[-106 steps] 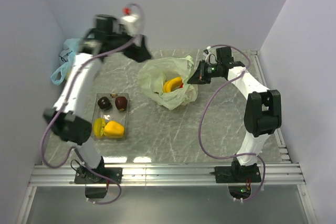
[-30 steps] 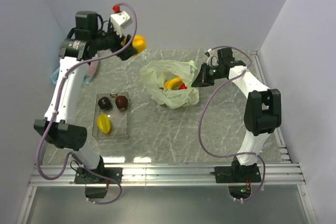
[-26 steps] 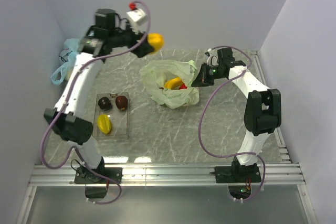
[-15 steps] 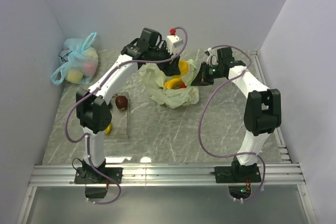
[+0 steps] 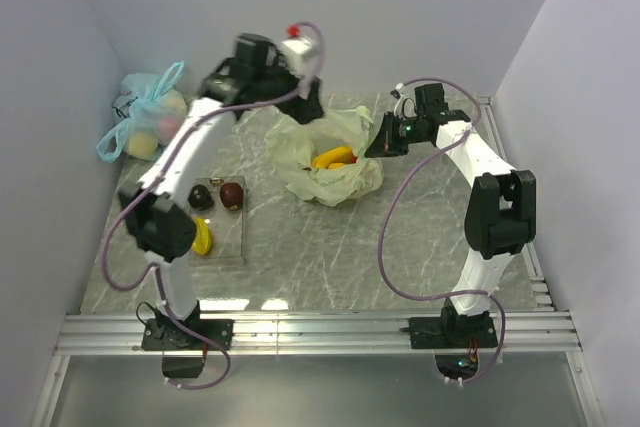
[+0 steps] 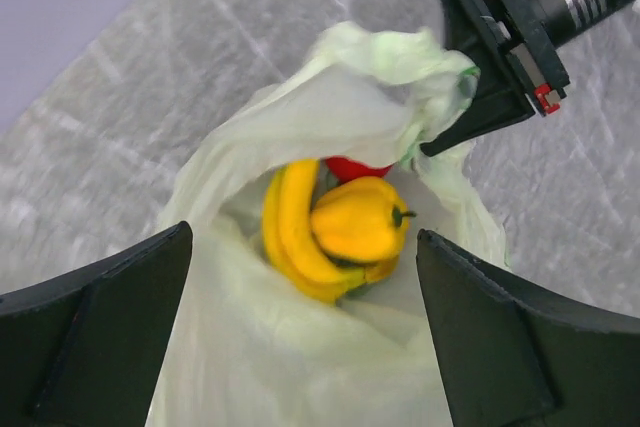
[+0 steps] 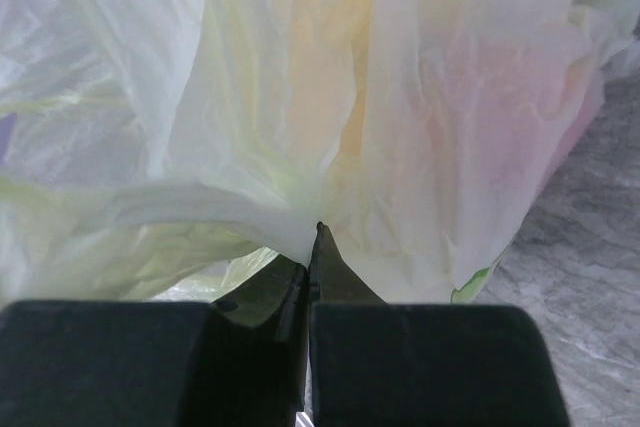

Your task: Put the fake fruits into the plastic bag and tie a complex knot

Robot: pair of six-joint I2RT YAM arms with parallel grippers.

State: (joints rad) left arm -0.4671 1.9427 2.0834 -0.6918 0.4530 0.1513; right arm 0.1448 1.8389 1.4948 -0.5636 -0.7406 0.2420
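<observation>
The pale green plastic bag (image 5: pixel 325 169) lies open at the table's middle back. In the left wrist view the bag (image 6: pixel 300 367) holds a yellow banana bunch (image 6: pixel 285 237), a yellow lumpy fruit (image 6: pixel 358 219) and a red apple (image 6: pixel 355 167) half hidden behind them. My left gripper (image 5: pixel 308 107) hangs open and empty above the bag's back left; in its own view the gripper (image 6: pixel 305 347) has its jaws wide apart. My right gripper (image 5: pixel 385 144) is shut on the bag's right rim, pinching the plastic (image 7: pixel 315 232). Two dark red-brown pieces (image 5: pixel 200 197) (image 5: pixel 232 194) and a yellow fruit (image 5: pixel 203 239) lie in the tray.
A clear rectangular tray (image 5: pixel 228 242) sits at the left front of the table. A light blue knotted bag (image 5: pixel 150 122) with pale fruits rests against the left wall. Walls close the left, back and right sides.
My left gripper carried the yellow lumpy fruit from the left to over the bag, let it go into the bag, and has drawn back up and left, open. The right gripper kept its hold.
</observation>
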